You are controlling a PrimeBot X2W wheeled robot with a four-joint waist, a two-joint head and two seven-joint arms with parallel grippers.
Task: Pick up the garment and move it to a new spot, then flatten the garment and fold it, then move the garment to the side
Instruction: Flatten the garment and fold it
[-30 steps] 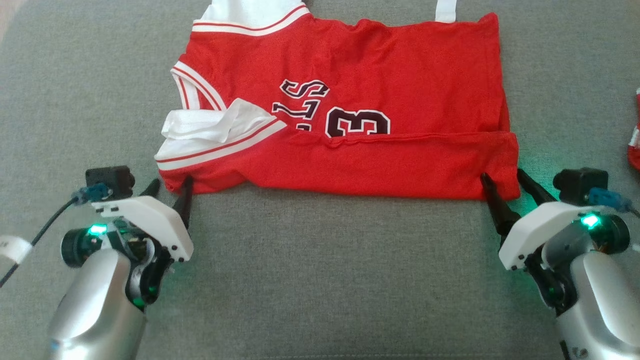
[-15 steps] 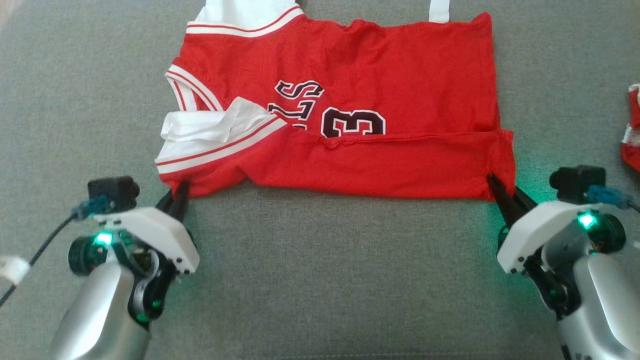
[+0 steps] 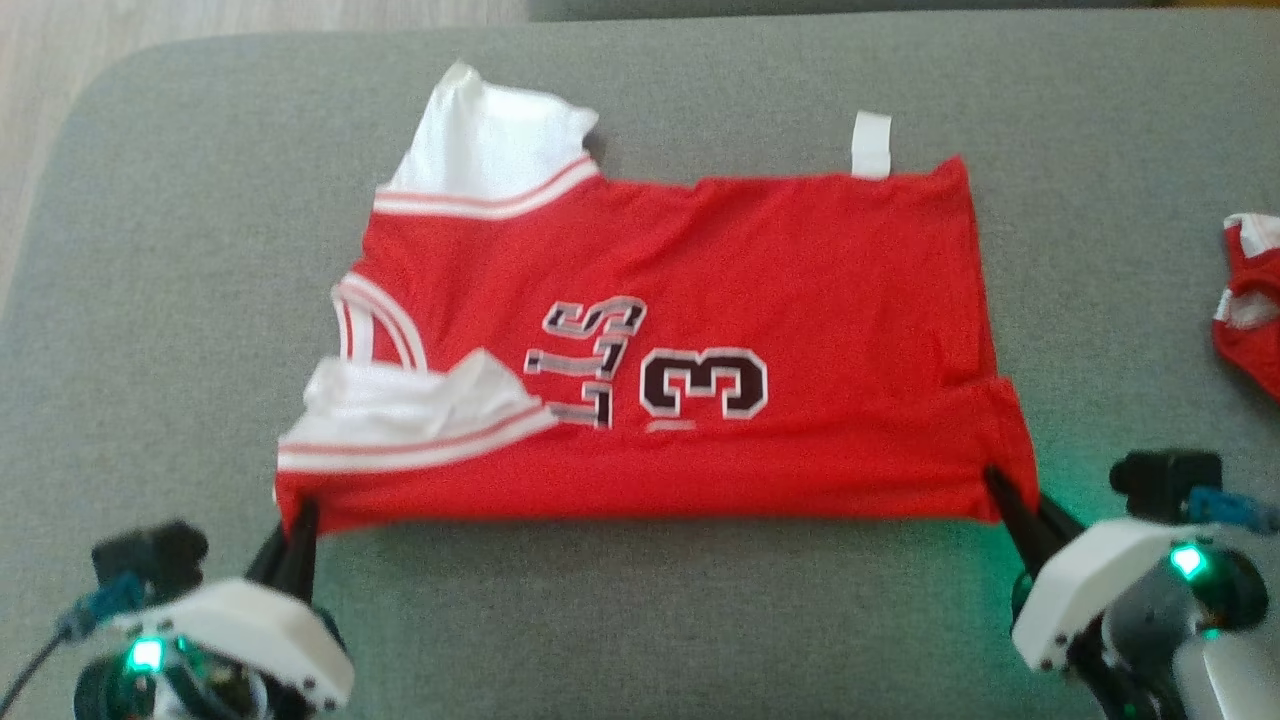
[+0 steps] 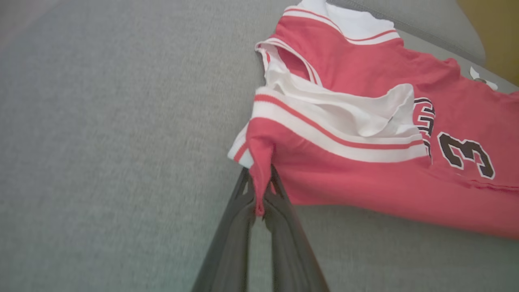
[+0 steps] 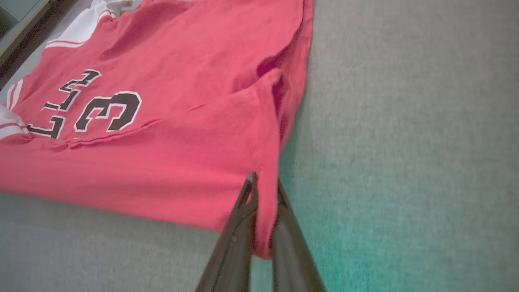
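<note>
Grey woven cushion (image 3: pixel 180 300), rounded corner at upper left of the head view, fills the frame. Red jersey (image 3: pixel 800 280) lies spread across the centre, white-trimmed sleeves toward the left, dark "3" and letters facing up. Small red-and-white cloth (image 3: pixel 1250 310) sits at the right edge, well apart.

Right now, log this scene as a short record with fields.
surface: grey cushion
garment: red jersey, spread out, number 3 up
left fingers: shut on jersey's near sleeve-side corner
right fingers: shut on jersey's near hem corner
near edge: runs fairly straight between both grips
other: second red-and-white cloth at the right, apart from jersey
</note>
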